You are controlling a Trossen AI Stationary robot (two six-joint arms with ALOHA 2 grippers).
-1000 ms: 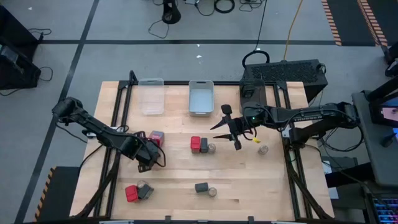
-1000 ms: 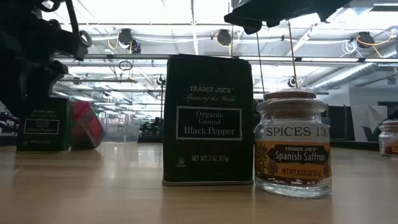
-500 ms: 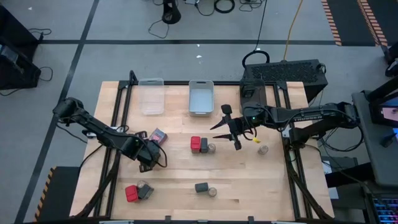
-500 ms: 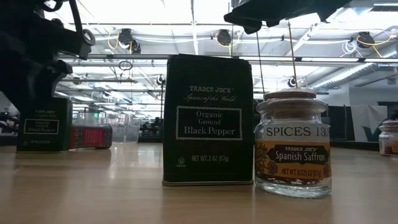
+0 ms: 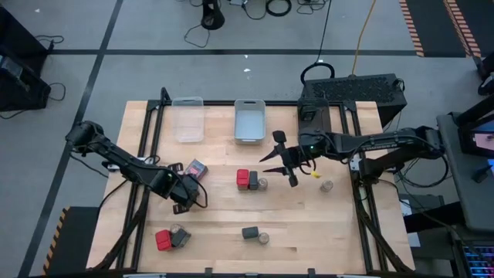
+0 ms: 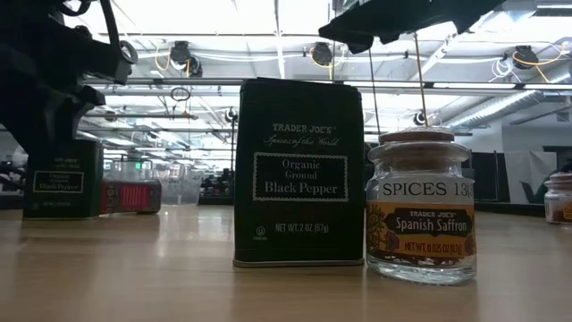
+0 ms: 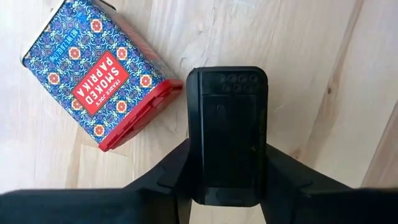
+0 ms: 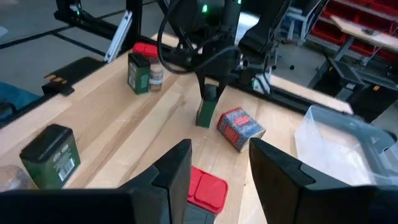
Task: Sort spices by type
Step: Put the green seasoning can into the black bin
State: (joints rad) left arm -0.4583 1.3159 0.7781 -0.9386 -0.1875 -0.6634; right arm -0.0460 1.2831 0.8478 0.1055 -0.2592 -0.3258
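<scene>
On the table's left side, left pincer (image 5: 191, 198) clamped on dark tin (image 7: 227, 134), paprika tin (image 7: 93, 74) beside.

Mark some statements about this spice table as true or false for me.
1. The left hand is shut on a dark rectangular metal tin. True.
2. The blue patterned smoked paprika tin with a red lid stands upright. False: it lies on its side beside the dark tin.
3. The right hand holds a jar. False: it is open, holding nothing.
4. In the low view, a black pepper tin stands beside a glass saffron jar. True.
</scene>
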